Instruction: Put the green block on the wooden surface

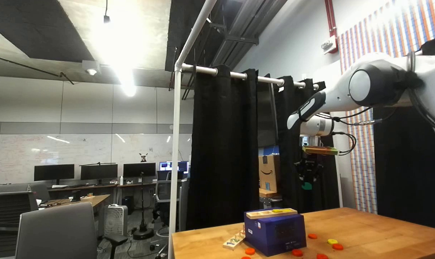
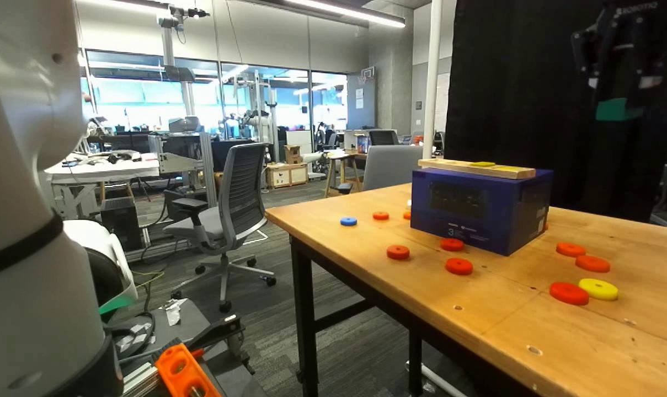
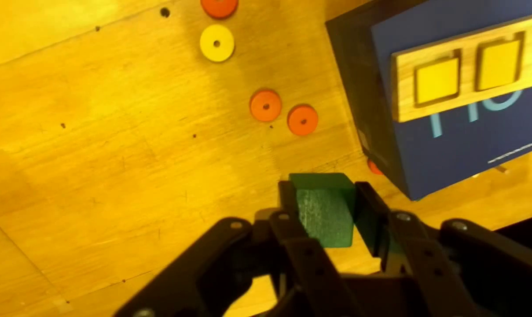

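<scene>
The green block (image 3: 325, 215) sits between both fingers of my gripper (image 3: 322, 187) in the wrist view, and the gripper is shut on it. In both exterior views the block (image 1: 306, 186) (image 2: 613, 109) hangs below the fingertips, well above the table, against the black curtain. The wooden surface (image 1: 379, 230) is the broad light-brown tabletop below; it also shows in the wrist view (image 3: 116, 185) and in an exterior view (image 2: 510, 325). In the wrist view the gripper is over the wood, beside the corner of the purple-blue box.
The purple-blue box (image 2: 460, 204) stands on the table with a wooden tray (image 2: 510, 171) holding yellow pieces on top. Several orange-red discs (image 3: 266, 105), a yellow disc (image 3: 217, 43) and a blue disc (image 2: 348, 221) lie around it. A numbered wooden strip (image 1: 233, 241) lies beside the box.
</scene>
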You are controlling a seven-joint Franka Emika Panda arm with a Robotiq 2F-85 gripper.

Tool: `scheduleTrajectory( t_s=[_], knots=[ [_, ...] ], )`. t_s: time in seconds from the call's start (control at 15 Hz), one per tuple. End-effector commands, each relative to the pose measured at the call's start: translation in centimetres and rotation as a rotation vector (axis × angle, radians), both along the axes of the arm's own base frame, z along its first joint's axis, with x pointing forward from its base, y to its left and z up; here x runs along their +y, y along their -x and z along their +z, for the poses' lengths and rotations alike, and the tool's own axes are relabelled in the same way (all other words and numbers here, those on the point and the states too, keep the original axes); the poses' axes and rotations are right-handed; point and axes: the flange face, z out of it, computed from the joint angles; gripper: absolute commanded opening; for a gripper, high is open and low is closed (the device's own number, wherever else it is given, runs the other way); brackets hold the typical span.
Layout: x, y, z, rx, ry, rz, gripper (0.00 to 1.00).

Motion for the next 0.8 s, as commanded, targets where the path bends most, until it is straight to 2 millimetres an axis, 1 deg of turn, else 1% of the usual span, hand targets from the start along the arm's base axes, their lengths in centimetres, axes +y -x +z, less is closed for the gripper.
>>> scheduleTrajectory(
  t_s=[0.0,0.13,0.33,0.53,0.73],
  knots=[
    [4.7,2.3,3.3,0.002,-0.024,-0.011,0.12],
    [7.2,2.5,4.3,0.005,-0.045,-0.005,0.12],
    [10.6,2.4,5.0,0.008,-0.069,0.011,0.12],
    [13.6,1.6,4.7,0.019,-0.089,0.028,0.12],
    [16.1,0.8,3.8,0.032,-0.115,0.05,0.12]
  ],
)
